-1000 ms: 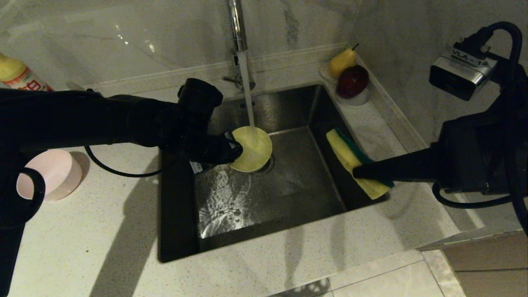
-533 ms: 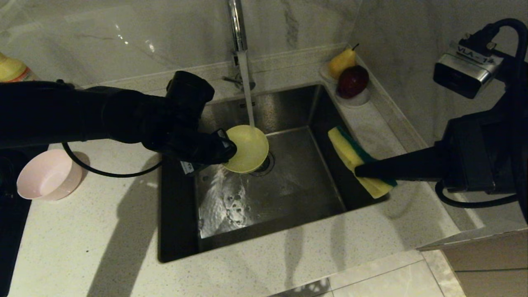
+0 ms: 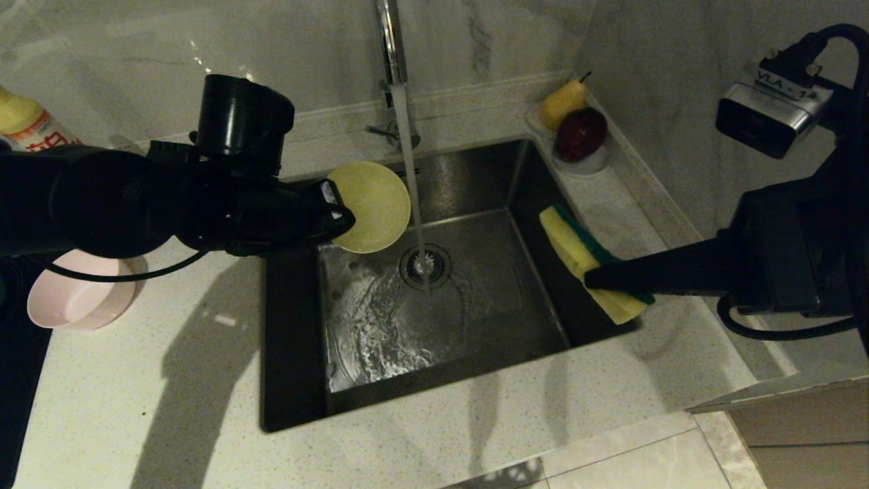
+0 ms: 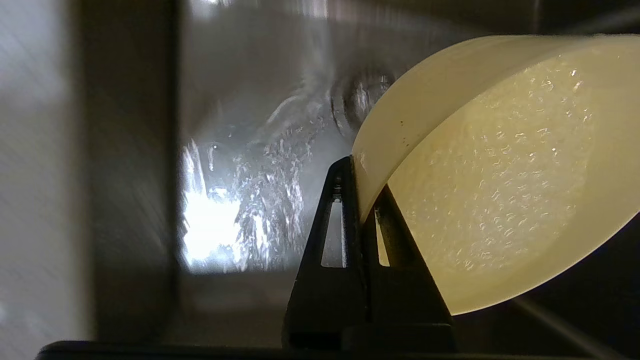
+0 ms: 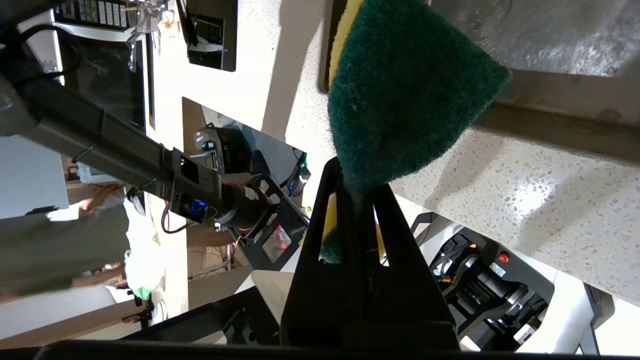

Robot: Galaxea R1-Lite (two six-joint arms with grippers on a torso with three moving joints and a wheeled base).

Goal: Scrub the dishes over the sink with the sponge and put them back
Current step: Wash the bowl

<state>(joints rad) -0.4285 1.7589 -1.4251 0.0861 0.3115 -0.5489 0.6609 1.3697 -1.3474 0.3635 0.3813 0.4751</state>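
Left gripper point(image 3: 345, 219) clamps the yellow bowl's point(image 3: 370, 207) rim, bowl projecting beyond its tips over the sink point(image 3: 475, 319)

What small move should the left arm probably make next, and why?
Probably lift the yellow bowl up and left and tip its water into the sink: the left gripper pinches its rim beside the water stream, while the right gripper holds the sponge at the sink's right edge.

Sink point(image 3: 475, 319): brushed steel, wet and glinting
Yellow bowl point(image 3: 370, 207): matt plastic, beaded with droplets
Sponge point(image 3: 577, 261): soft yellow foam, coarse green scouring face
Bench point(image 3: 170, 407): speckled polished stone
Faucet point(image 3: 388, 41): shiny chrome
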